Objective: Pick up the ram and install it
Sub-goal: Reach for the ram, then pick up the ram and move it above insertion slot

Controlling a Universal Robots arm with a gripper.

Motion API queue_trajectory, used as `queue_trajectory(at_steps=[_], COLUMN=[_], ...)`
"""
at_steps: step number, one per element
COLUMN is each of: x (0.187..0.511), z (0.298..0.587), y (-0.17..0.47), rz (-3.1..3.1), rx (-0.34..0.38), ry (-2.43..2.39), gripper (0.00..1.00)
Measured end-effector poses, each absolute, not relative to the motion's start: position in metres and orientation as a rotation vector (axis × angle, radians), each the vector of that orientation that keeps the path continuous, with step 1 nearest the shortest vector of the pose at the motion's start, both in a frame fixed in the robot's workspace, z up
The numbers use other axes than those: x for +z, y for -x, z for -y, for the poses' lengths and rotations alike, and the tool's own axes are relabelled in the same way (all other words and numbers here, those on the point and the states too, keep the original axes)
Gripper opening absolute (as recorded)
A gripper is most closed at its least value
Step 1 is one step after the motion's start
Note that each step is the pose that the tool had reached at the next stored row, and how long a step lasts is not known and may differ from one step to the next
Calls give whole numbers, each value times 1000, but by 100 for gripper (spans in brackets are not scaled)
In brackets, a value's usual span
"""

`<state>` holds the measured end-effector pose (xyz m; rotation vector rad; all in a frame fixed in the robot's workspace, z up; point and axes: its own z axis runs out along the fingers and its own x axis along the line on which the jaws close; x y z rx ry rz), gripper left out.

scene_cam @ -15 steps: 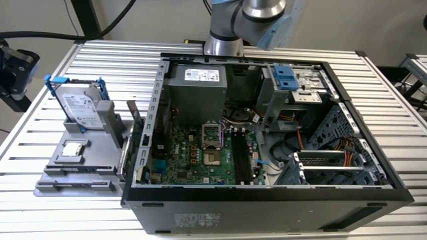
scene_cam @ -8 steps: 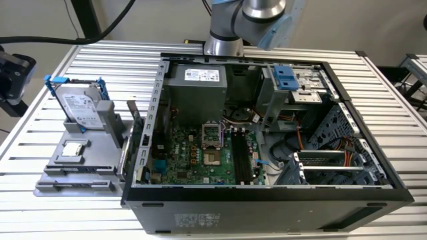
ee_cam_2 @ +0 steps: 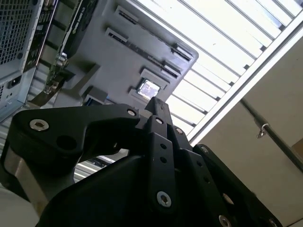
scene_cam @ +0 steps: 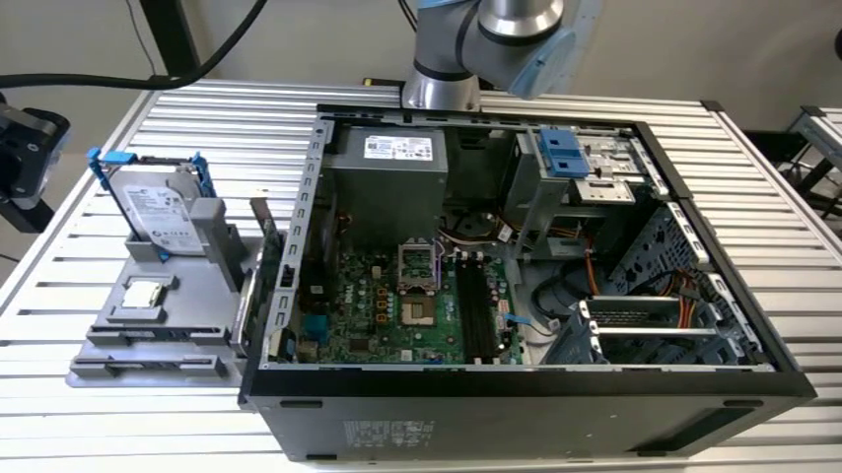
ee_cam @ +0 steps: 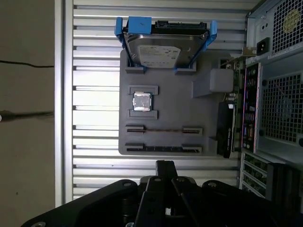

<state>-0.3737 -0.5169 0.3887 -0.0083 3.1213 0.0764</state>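
The ram is a thin dark stick standing on edge between two clips of the grey holder, which lies on the table outside the computer case. A second dark strip fills the row beside it. In the exterior view these rows are at the holder's front. My gripper hovers well above the table beside the holder's ram end, fingers pressed together and holding nothing. The second wrist view has the gripper in front of the holder. The motherboard's black slots lie inside the open case.
The holder also carries a silver hard drive in a blue bracket, a square processor chip and a black card on edge next to the case. The open case takes up the exterior view's middle and right. The table edge is close by.
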Motion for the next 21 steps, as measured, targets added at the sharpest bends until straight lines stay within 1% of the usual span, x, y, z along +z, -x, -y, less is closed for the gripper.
queue_trajectory(at_steps=[10,21], x=[389,389], z=[517,517], y=[374,374], rz=[-3121,-3115], rx=[76,79], ry=[18,245], gripper=[0,0])
